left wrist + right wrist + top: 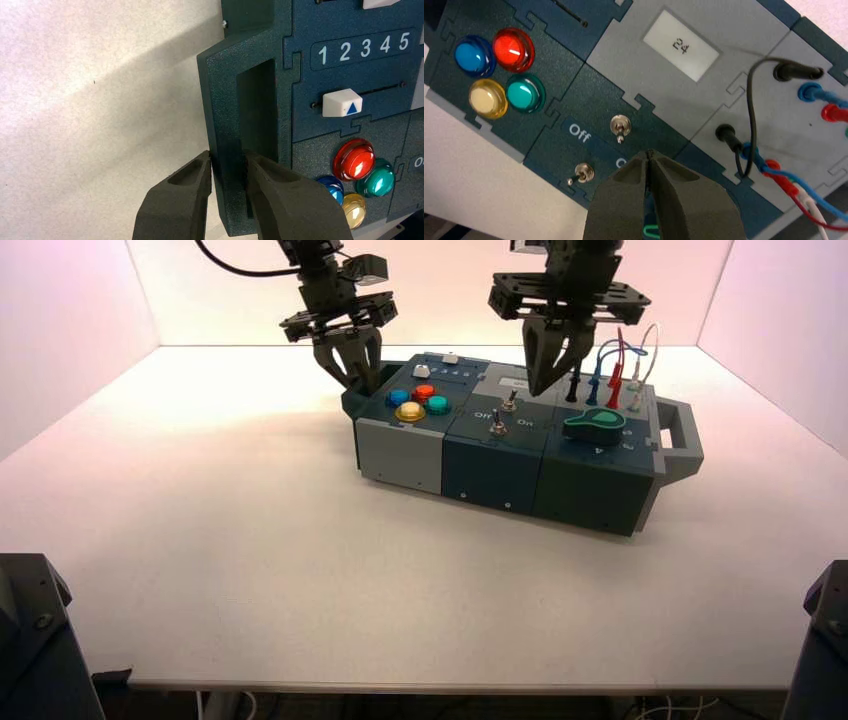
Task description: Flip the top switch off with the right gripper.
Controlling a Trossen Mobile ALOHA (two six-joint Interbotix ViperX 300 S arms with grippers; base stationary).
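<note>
Top switch [619, 127] — silver toggle on the box's middle blue panel, behind its twin toggle [581, 173]. Right gripper [650, 156] — fingers pressed together, just beside the lever; best nudged toward "Off" [579, 133] with joined tips. Left gripper [227, 167] pinches the box's end handle [227, 150].

"On" lettering [620, 162] half hidden behind the right claw [650, 156].

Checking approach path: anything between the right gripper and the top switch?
Nothing visible. The right gripper hovers just beside the top switch, fingers shut, with only bare panel between. The wires lie off to the other side. The left gripper clamps the box's handle.
</note>
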